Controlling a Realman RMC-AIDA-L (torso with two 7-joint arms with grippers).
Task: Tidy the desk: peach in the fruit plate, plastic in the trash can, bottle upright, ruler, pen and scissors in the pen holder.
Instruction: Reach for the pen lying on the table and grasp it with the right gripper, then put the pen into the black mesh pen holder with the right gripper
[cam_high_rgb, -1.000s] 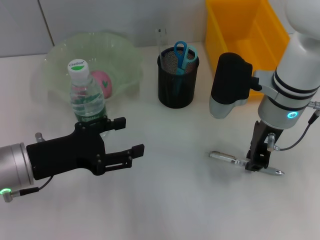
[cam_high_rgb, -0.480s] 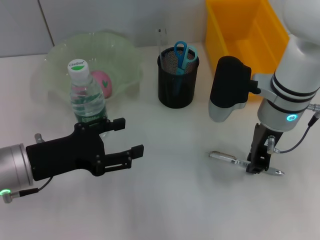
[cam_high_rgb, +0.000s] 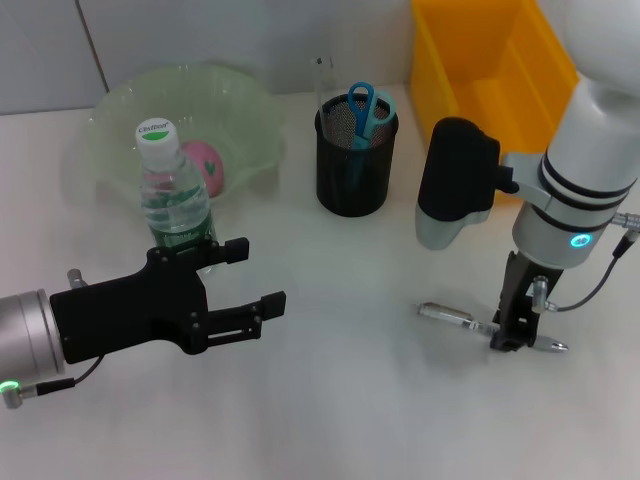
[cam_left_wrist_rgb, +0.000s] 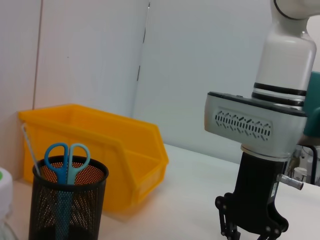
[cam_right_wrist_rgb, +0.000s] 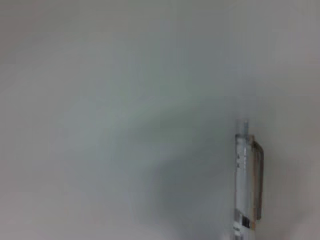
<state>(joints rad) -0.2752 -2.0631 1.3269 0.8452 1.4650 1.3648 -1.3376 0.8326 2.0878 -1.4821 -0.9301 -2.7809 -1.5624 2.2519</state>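
Right gripper (cam_high_rgb: 512, 335) stands tip-down on the white desk (cam_high_rgb: 350, 400), its fingers closed narrowly around the middle of the pen (cam_high_rgb: 450, 317), a clear-barrelled one with a metal clip lying flat. Left gripper (cam_high_rgb: 250, 290) hovers with its fingers spread, holding nothing, near the upright bottle (cam_high_rgb: 172, 195), whose green-and-white cap lettering is too small to read. A pink peach (cam_high_rgb: 207, 165) sits in the fruit plate (cam_high_rgb: 240, 110). Blue scissors (cam_high_rgb: 362, 108) stand in the black mesh pen holder (cam_high_rgb: 352, 175), beside a yellow bin (cam_high_rgb: 480, 60).
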